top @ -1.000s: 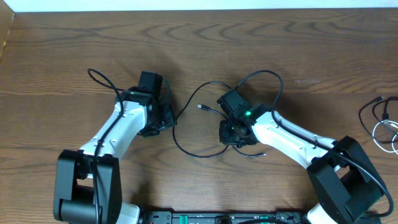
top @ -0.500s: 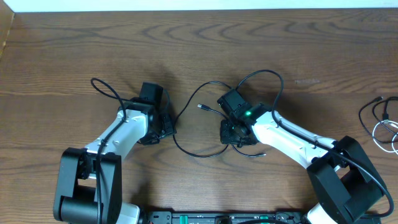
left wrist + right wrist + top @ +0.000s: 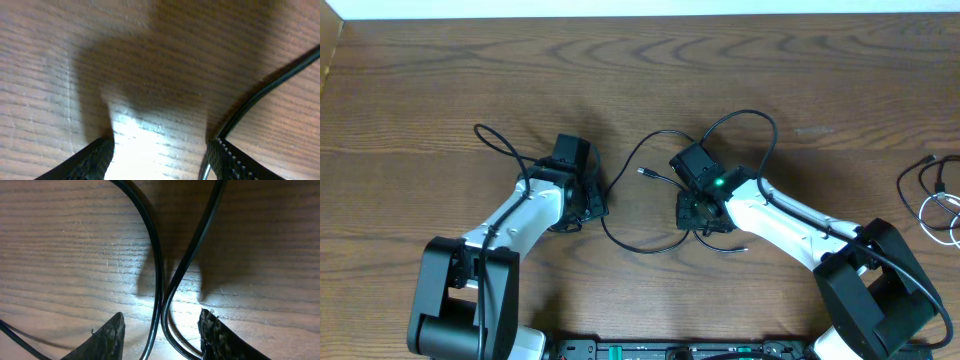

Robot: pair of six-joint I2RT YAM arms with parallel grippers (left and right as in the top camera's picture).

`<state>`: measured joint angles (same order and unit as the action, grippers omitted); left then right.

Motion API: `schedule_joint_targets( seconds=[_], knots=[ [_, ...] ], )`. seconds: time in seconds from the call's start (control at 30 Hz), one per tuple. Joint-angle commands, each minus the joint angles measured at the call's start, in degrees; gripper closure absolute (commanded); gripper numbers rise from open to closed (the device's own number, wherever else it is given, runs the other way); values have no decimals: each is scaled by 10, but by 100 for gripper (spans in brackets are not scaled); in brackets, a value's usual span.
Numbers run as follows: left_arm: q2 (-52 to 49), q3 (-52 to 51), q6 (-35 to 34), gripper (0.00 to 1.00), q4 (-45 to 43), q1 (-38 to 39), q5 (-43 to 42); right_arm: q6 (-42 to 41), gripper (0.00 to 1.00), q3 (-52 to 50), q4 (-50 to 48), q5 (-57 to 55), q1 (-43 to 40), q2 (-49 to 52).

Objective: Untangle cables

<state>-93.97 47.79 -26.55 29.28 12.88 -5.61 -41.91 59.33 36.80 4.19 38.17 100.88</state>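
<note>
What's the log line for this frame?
left gripper: open, cable beside finger | right gripper: open, two strands between fingers | grasp: none yet

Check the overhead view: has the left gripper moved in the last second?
Yes. The left gripper has shifted right and slightly toward the near table edge, closing the gap to the cable plug, which lies where it did.

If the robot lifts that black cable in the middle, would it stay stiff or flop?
Probably flops: the black cable lies in loose, crossing curves. Being so thin, it's likely light and would sag or drag its loops along.
</note>
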Motion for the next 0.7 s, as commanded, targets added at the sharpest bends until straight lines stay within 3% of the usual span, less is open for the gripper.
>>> schedule_joint_targets(
  seconds=[0.0, 0.67],
  knots=[
    [-3, -15, 12, 34, -7, 0, 57, -5, 56, -3, 0, -11, 1, 1],
    [-3, -45, 6, 34, -1, 29, 26, -5, 53, -3, 0, -10, 3, 6]
  ],
)
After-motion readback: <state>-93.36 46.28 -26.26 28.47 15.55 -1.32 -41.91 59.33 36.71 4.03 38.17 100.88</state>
